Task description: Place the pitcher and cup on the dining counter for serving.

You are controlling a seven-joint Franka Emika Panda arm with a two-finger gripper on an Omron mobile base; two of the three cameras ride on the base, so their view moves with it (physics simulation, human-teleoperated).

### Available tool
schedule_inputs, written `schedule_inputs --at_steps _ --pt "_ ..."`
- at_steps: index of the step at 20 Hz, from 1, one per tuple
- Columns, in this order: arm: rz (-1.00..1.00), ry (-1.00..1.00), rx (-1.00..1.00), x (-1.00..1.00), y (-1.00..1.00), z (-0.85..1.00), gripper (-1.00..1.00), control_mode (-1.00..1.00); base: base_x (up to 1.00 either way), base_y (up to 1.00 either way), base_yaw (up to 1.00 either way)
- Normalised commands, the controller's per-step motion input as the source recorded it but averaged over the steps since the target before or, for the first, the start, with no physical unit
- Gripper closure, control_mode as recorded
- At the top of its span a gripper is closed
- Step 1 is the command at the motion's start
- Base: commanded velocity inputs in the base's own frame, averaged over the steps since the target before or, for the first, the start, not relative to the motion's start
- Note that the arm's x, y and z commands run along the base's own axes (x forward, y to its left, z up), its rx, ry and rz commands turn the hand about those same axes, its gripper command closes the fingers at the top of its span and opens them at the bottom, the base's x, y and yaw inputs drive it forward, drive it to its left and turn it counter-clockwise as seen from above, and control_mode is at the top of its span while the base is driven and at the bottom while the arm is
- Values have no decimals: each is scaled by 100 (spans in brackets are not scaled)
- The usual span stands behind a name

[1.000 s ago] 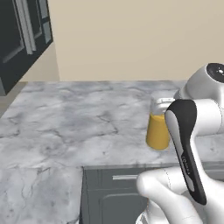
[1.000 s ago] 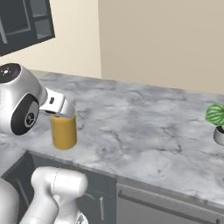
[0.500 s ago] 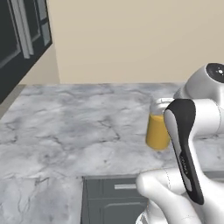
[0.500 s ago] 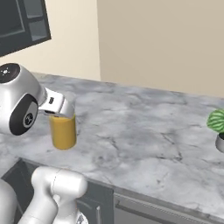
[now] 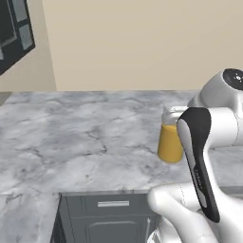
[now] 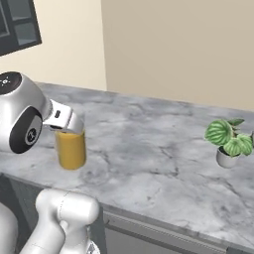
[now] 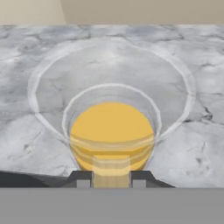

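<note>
pitcher [image 7: 111, 131] orange inside, claw [image 7: 111, 178] clamped on handle, above dining counter [image 5: 85, 137]

Orange-filled pitcher [image 5: 170, 142] held upright above the dining counter [image 5: 80, 137], beside the white arm [image 5: 201, 156].

Bright even rendered light, faint soft shadows, slight blur, no glare

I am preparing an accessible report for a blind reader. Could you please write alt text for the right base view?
A white robot arm's pincer grips the handle of a tall clear pitcher with orange inside, held above the dining counter. A small potted plant stands on it far to the right, against a beige wall.
</note>
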Motion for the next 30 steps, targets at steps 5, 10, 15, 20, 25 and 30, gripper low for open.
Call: schedule_inputs --at_steps 5,10,15,20,25,30 --pt "0 0 0 0 0 0 100 100 -4 -74 0" --pt "5 0 0 42 -40 -18 100 -100 0 0 0" --pt "3 0 0 90 -13 -41 100 -100 0 0 0" --pt "0 0 0 100 2 -45 100 -100 0 0 0" --pt "0 3 0 100 1 -41 100 -100 0 0 0" --pt "0 9 0 90 1 -41 100 -100 0 0 0"
